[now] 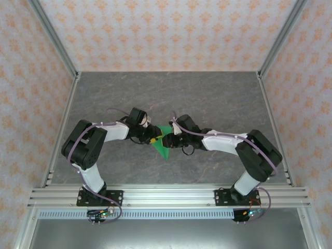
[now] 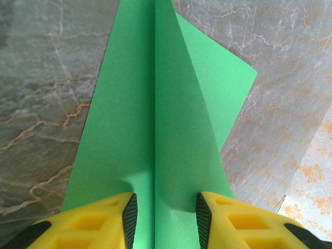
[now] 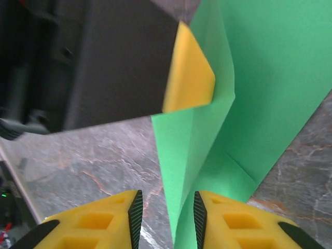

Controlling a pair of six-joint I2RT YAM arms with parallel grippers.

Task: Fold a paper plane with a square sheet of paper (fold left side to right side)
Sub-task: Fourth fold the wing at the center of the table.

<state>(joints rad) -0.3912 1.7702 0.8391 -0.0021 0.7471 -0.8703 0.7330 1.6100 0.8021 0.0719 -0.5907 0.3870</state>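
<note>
The green sheet of paper (image 1: 164,148) lies mid-table as a creased pointed shape, its tip toward the near edge. Both grippers meet over it. In the left wrist view the paper (image 2: 171,119) shows a straight centre crease and a flap sticking out to the right. My left gripper (image 2: 166,220) is open, its pads on either side of that crease. In the right wrist view a raised fold of the paper (image 3: 197,150) runs between the pads of my open right gripper (image 3: 166,220). A yellow fingertip (image 3: 189,72) of the left gripper touches the paper's upper flap.
The grey marbled tabletop (image 1: 207,98) spreads around the paper. Patterned walls and metal frame posts (image 1: 62,57) enclose it. An aluminium rail (image 1: 166,194) carrying the arm bases runs along the near edge. The left arm's black body (image 3: 104,62) sits close in front of the right gripper.
</note>
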